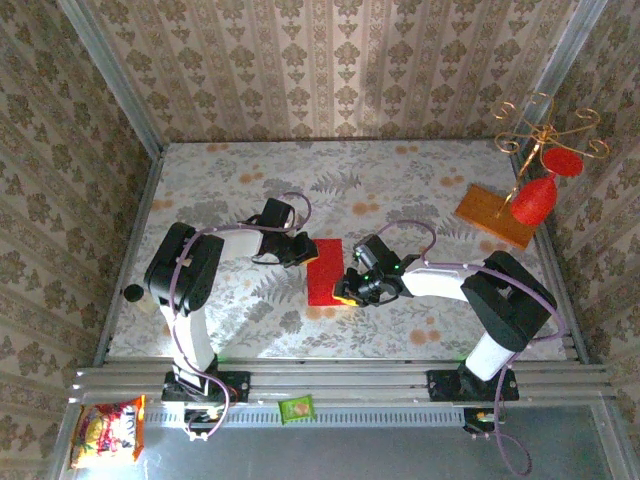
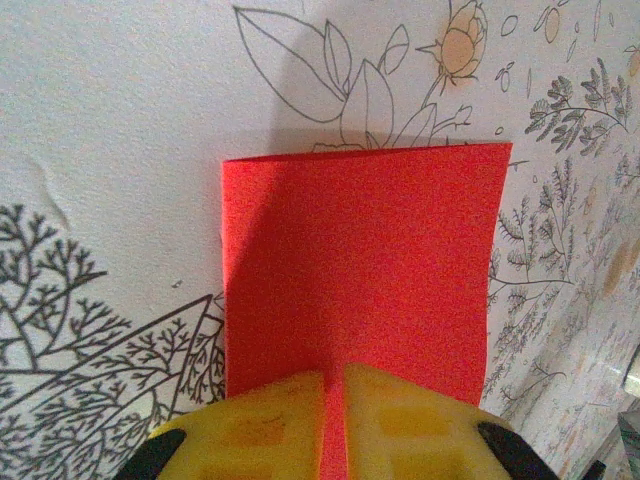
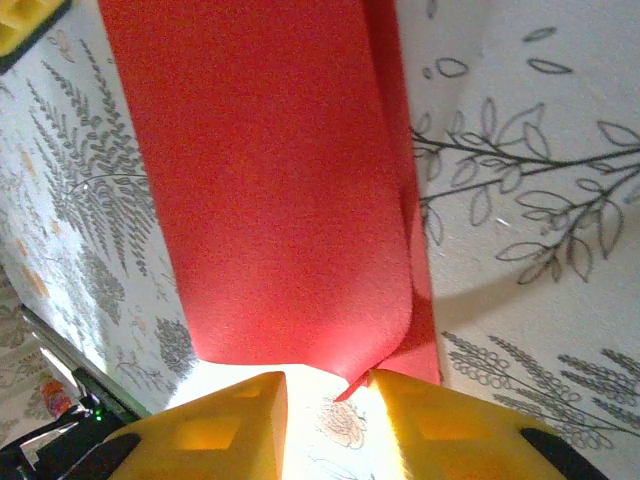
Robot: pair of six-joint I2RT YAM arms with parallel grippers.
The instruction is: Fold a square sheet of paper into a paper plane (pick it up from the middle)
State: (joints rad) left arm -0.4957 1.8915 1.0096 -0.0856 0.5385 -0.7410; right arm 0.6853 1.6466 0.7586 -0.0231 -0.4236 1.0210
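No text could be read; printing on the snack packet [image 1: 107, 430] and green sachet [image 1: 296, 408] was too small.

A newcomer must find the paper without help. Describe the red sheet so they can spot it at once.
Start at the floral table and look to its middle. There sits the red sheet, a thin folded rectangle of plain paper. The red ornament at the far right edge is goblet-shaped, not a thin sheet.
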